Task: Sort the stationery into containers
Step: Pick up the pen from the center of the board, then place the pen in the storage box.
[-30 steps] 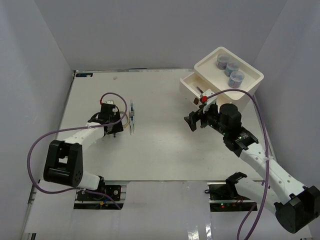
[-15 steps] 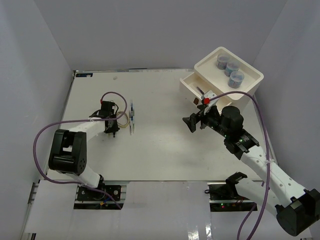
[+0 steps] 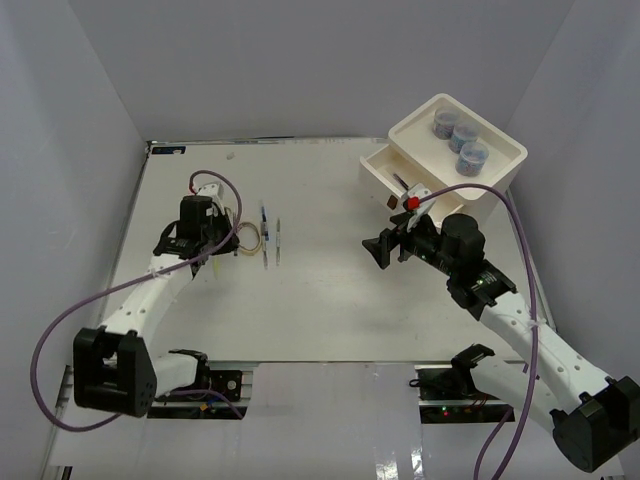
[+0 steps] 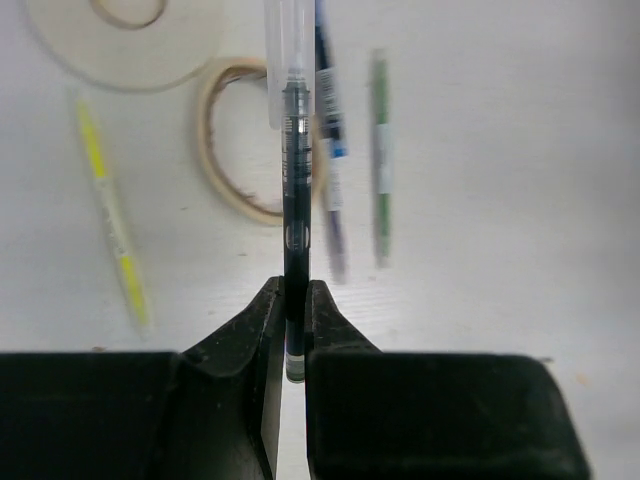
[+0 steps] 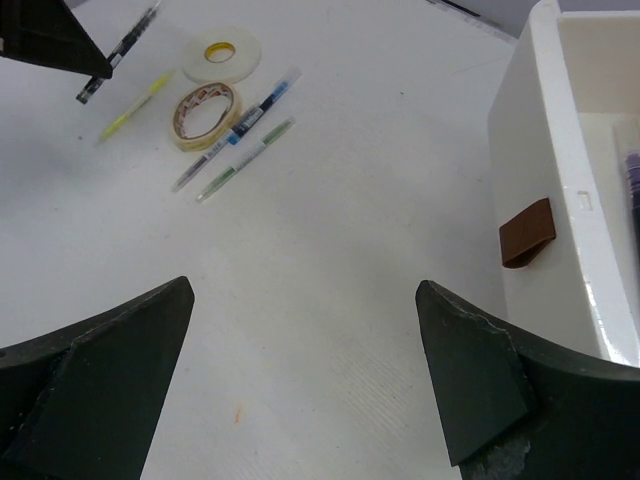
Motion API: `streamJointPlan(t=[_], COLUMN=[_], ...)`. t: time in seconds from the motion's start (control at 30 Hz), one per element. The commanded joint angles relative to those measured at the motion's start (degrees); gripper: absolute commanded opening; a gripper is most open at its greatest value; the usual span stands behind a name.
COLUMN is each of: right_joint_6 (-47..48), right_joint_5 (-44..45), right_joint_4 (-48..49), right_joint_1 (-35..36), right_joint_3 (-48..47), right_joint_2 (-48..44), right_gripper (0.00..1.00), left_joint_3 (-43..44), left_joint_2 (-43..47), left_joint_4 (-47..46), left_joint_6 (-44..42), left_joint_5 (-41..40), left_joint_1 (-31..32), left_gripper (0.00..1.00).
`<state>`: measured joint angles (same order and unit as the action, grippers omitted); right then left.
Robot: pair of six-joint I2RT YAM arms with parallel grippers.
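Left wrist shows my left gripper (image 4: 293, 305) clamped on a dark pen (image 4: 297, 200); next I let go of it over the table. Right gripper (image 5: 303, 290) gapes empty.

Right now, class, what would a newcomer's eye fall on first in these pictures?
The left gripper pinching a dark pen over the table's left side, above tape rolls and loose pens. Then the white box at the back right, one drawer pulled out and three jars in its top tray. The right gripper hangs wide open in front of it.
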<state>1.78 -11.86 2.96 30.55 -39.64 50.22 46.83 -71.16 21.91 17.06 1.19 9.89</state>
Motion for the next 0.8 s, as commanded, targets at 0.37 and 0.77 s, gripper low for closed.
streamJointPlan(t=[0.37,0.77], right_joint_6=[-21.55,-25.16], right_joint_5=[-4.85,-1.5], right_joint_4=[14.96,18.13], right_joint_1=[7.24,11.82], right_joint_3=[-14.05,-23.38], right_joint_2=[12.79,24.13], right_gripper=[0.98,0.91], left_joint_3=[4.5,4.15], left_joint_2=[13.85,13.15], left_joint_4=[-13.46,-23.84], left_joint_6=[4.03,10.54], left_joint_5=[29.84,29.4], left_joint_1=[13.13,17.35], left_gripper=[0.15,0.16])
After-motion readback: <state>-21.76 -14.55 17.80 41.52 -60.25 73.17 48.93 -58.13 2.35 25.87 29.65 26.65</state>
